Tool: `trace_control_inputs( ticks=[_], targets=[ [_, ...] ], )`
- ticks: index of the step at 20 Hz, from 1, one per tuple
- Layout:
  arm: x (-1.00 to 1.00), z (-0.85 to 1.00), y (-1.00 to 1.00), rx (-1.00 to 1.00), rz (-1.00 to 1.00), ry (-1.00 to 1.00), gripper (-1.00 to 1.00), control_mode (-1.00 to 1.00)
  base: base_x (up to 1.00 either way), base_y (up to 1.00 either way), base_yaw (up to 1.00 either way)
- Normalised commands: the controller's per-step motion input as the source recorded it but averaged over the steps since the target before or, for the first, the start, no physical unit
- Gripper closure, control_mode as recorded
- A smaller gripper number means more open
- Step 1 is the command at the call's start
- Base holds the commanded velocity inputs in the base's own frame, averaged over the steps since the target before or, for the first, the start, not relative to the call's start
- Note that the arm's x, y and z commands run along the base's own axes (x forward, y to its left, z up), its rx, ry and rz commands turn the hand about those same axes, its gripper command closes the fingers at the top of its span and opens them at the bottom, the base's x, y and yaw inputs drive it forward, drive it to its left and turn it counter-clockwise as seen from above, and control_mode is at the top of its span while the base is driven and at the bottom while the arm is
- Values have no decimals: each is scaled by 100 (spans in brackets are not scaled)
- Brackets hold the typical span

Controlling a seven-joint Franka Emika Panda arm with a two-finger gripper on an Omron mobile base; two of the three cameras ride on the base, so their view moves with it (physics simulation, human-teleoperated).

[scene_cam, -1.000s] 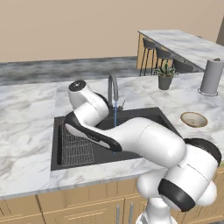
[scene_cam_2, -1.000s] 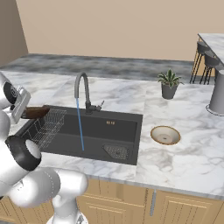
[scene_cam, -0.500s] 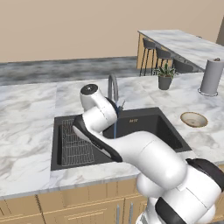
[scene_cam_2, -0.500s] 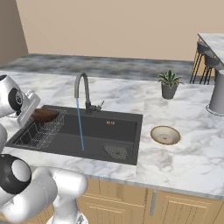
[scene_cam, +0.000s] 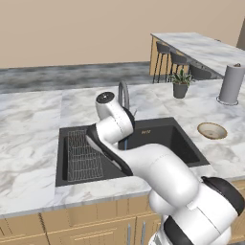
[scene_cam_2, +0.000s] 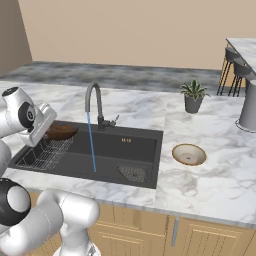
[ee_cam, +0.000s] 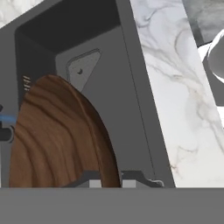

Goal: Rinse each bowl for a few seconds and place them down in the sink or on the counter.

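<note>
White marble counter (scene_cam_2: 210, 175) is surrounding a black sink (scene_cam_2: 135, 147), and the tap (scene_cam_2: 92, 102) is running a thin blue stream into the basin. Above the wire rack (scene_cam_2: 42, 152) the gripper (ee_cam: 109, 183) is gripping the rim of the dark wooden bowl (ee_cam: 57, 140), its two fingertips closing on the edge at the bottom of the hand view. Just ahead of the gripper, in the right base view, the bowl is sticking out level over the rack, on the way to the stream but not yet under it. Beyond the tap, well away from the gripper, the smaller tan bowl (scene_cam_2: 188, 154) is sitting on the counter near a plant pot (scene_cam_2: 193, 102).

As a judgement, the hold looks like the weak point: a wide bowl pinched by one edge could pivot or slip once water is hitting it, dropping onto the rack. Swinging toward the stream could also knock the bowl against the tap.

From the hand view the wood grain and the grip are plain, with the drain strainer (ee_cam: 83, 68) past the bowl. From the left base view the arm is hiding the bowl, while the bar stools (scene_cam: 179, 60) and a paper-towel roll (scene_cam: 230, 83) are visible.
</note>
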Motion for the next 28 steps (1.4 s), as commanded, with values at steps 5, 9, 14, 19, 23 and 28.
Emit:
trace_control_inputs(
  ticks=[5, 9, 14, 19, 23, 28],
  targets=[
    [28, -9, -8, -2, -10, 0, 100, -100, 0, 0, 0],
    [30, -11, -11, -2, -9, 0, 100, -100, 0, 0, 0],
    [9, -8, -25, -1, -10, -3, 100, -100, 0, 0, 0],
    [16, -12, -16, -1, -9, -4, 100, -100, 0, 0, 0],
    [16, -21, 1, -5, -7, -10, 100, -100, 0, 0, 0],
    [21, -28, 2, -6, -6, -12, 100, -100, 0, 0, 0]
  ],
)
